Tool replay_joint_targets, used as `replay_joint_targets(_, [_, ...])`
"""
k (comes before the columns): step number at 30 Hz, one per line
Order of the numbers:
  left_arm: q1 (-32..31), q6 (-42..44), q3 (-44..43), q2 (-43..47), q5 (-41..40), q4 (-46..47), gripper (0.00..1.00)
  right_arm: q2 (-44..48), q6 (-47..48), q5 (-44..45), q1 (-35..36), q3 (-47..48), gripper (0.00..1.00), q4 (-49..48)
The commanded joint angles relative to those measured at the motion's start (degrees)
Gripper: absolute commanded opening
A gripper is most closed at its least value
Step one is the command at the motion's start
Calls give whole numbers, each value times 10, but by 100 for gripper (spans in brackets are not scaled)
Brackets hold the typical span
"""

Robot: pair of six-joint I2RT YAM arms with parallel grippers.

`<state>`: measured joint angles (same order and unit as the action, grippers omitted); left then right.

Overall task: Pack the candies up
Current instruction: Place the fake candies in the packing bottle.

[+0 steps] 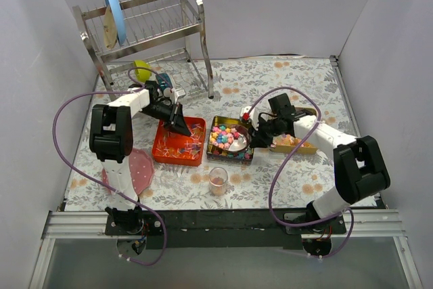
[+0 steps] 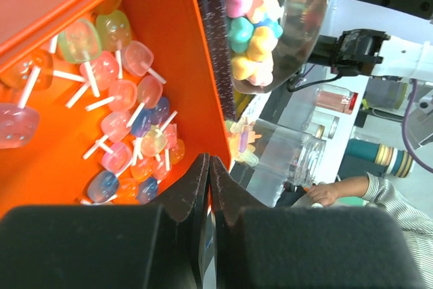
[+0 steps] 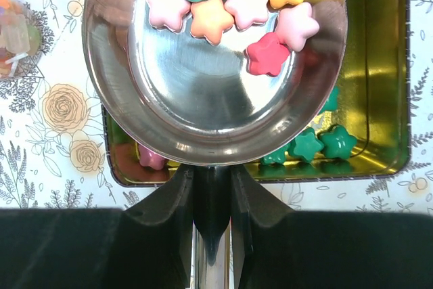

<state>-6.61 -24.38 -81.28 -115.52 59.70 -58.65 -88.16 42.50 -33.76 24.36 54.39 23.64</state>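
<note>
My left gripper (image 1: pixel 177 122) (image 2: pixel 209 167) is shut above the orange tray (image 1: pixel 169 152) (image 2: pixel 183 45), with nothing between its pads. The tray holds several clear-wrapped colourful candies with white sticks (image 2: pixel 122 99). My right gripper (image 1: pixel 260 133) (image 3: pixel 212 181) is shut on the handle of a steel scoop (image 1: pixel 238 141) (image 3: pixel 210 93). The scoop carries several pastel star-shaped candies (image 3: pixel 210 15) over the open gold-lined tin (image 1: pixel 215 121) (image 3: pixel 379 99). More pastel candies (image 1: pixel 223 139) and green stars (image 3: pixel 325 143) lie in the tin. Orange-yellow jellies (image 1: pixel 292 142) lie in a tray under the right arm.
A small clear cup (image 1: pixel 218 179) (image 3: pixel 17 38) stands in front of the tin. A pink plate (image 1: pixel 139 170) lies by the left arm. A dish rack (image 1: pixel 145 32) with a blue plate (image 1: pixel 114 11) stands at the back left. Walls close in the table on both sides.
</note>
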Motion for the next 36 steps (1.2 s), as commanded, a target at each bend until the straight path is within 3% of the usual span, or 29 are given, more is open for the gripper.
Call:
replay_joint_targets(1, [-1, 20, -8, 10, -20, -12, 2, 28, -13, -48, -1, -24, 1, -60])
replay_joint_targets(12, [-1, 44, -7, 25, -61, -30, 3, 153, -152, -94, -57, -82, 1, -200])
replay_joint_targets(19, [-1, 34, -13, 25, -46, -6, 3, 211, -189, -79, -65, -136, 1, -271])
replay_joint_targets(21, [0, 32, -18, 26, -44, -1, 4, 213, -183, -67, -65, -118, 1, -244])
replay_joint_targets(24, [-1, 22, -24, 40, -35, 4, 4, 209, -119, -61, -65, -68, 1, -112])
replay_joint_targets(29, [-1, 4, -6, 59, -25, 22, 4, 222, -31, -52, -64, 18, 1, 27])
replay_joint_targets(36, [-1, 2, 0, 92, -115, 40, 5, 222, 24, -61, -61, 88, 1, 166])
